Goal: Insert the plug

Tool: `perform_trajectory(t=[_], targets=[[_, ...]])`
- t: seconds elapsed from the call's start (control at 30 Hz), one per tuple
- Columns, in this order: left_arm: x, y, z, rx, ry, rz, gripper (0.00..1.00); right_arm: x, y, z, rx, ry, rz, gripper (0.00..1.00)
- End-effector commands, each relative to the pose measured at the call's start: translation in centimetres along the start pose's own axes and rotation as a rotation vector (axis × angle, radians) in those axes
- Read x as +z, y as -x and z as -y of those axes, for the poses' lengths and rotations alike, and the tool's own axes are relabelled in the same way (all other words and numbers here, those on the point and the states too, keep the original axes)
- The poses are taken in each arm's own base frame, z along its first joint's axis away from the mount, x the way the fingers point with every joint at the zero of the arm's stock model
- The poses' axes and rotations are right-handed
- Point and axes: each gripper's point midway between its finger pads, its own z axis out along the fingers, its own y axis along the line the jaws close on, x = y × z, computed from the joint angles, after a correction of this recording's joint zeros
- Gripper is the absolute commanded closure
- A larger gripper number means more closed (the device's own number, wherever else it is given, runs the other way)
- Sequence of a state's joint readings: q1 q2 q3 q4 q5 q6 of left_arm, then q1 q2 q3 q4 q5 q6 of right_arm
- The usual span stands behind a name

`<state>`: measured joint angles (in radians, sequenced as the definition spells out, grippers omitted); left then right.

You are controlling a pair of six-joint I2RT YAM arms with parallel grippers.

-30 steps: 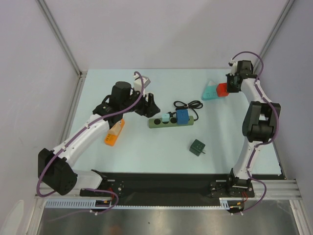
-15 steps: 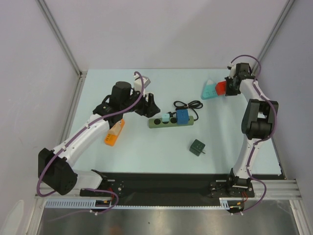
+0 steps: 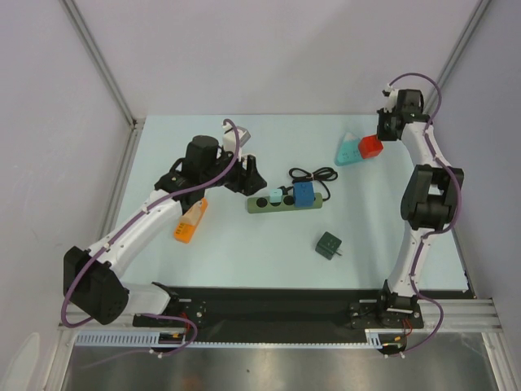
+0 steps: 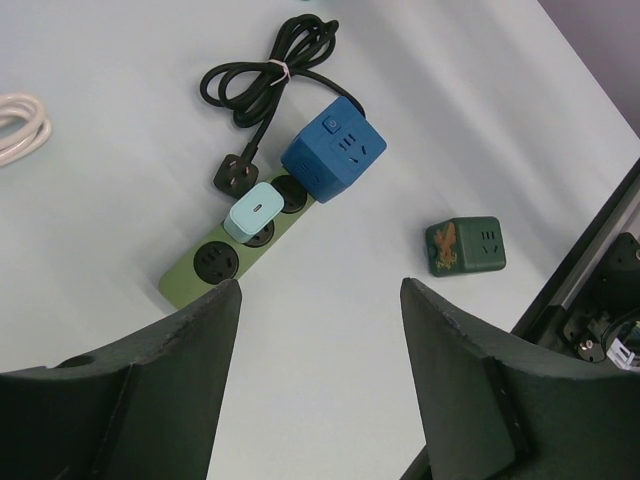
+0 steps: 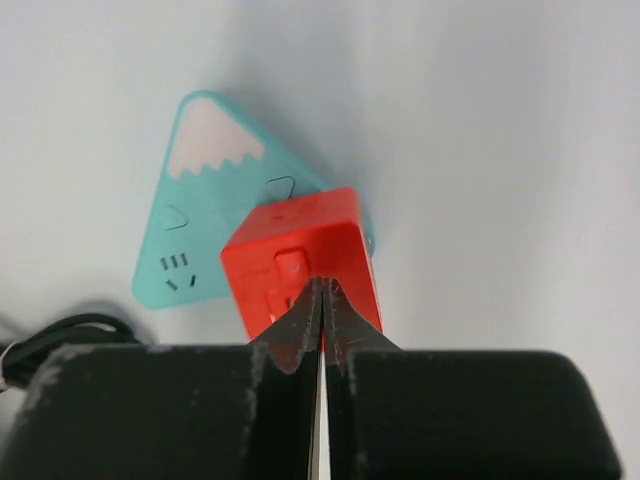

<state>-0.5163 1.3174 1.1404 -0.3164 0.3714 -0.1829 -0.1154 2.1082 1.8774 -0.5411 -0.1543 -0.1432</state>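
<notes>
A green power strip (image 3: 259, 204) lies mid-table, with a light-blue plug (image 3: 277, 195) and a blue cube adapter (image 3: 303, 193) seated in it. It shows in the left wrist view (image 4: 185, 287) with one free socket at its near end, beside the light-blue plug (image 4: 255, 210) and blue cube (image 4: 333, 150). A dark green cube plug (image 3: 329, 243) lies loose in front (image 4: 465, 247). My left gripper (image 3: 244, 173) hovers open and empty left of the strip (image 4: 320, 285). My right gripper (image 3: 389, 126) is shut and empty above a red cube plug (image 5: 300, 255) resting on the table.
A teal triangular adapter (image 3: 349, 151) touches the red cube (image 3: 371, 147). The strip's black coiled cord (image 3: 313, 174) lies behind it, its own plug (image 4: 228, 172) loose. An orange object (image 3: 189, 221) lies under the left arm. A white cable (image 4: 20, 120) lies behind the strip's left end.
My right gripper has drawn back and up, away from the red cube, which stays beside the teal adapter. The left arm has not moved.
</notes>
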Motion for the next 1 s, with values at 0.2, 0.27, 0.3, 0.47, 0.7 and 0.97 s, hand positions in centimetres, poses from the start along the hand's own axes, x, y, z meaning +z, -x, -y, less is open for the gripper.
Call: perform_trajectory(t=[0.2,0.27,0.3,0.47,0.7,0.97], targets=[[-0.6,0.7,-0.3,0.009,0.023,0.009,0.29,3.7,-4.1,0.3,0.058,-0.003,-0.123,1.00],[-0.8,0.8,-0.1,0.010,0.020,0.011,0.29,2.2,-2.0,0.0,0.052,0.005,-0.071,1.00],[-0.9,0.9,0.0,0.008,0.019,0.010,0.29,1.4,-1.0,-0.1,0.051,0.007,-0.047,1.00],[-1.0,0.1,1.3,0.007,-0.012,-0.031,0.27,-3.9,3.7,0.0,0.065,-0.034,0.059,0.90],[0.9,-3.2,8.2,0.071,-0.127,-0.118,0.21,-14.0,4.3,-5.9,0.131,-0.007,0.185,0.15],[5.8,-7.5,13.7,0.145,-0.155,-0.208,0.16,-22.5,0.4,-8.5,0.358,0.083,0.202,0.00]])
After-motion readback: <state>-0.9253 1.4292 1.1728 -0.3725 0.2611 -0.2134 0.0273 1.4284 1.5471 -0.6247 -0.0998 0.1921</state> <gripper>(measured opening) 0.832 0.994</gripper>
